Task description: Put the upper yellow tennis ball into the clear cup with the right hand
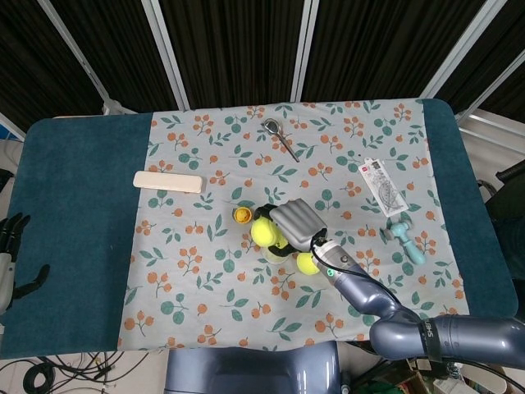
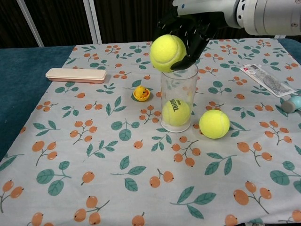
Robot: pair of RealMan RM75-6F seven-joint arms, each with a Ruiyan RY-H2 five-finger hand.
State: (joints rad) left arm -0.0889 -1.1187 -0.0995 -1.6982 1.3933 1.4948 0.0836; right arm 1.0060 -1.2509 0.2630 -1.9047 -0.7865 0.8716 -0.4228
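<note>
The right hand point(image 2: 190, 28) has its fingers wrapped around a yellow tennis ball point(image 2: 168, 52) and holds it up in the air. The ball sits at the top of the clear cup point(image 2: 178, 99), but not right over the middle. In the chest view it hangs over the left edge of the cup's rim, so part of the ball sticks out past the glass on that side. I think the ball has to slide a little toward the right of that picture before the hand lets go, or it may bump the rim and roll off. The cup stands up straight on the flowery cloth point(image 2: 113, 155). There is already one ball inside the cup point(image 2: 175, 112) at the bottom, and another ball on the table point(image 2: 214, 124) just beside the cup. The left hand point(image 1: 10, 258) is far away at the edge of the table and holds nothing, so the right hand is much nearer. The head view looks down from above, and there the hand hides most of the cup. The chest view shows the cup from the side, so it tells how high the ball is over the rim.
</note>
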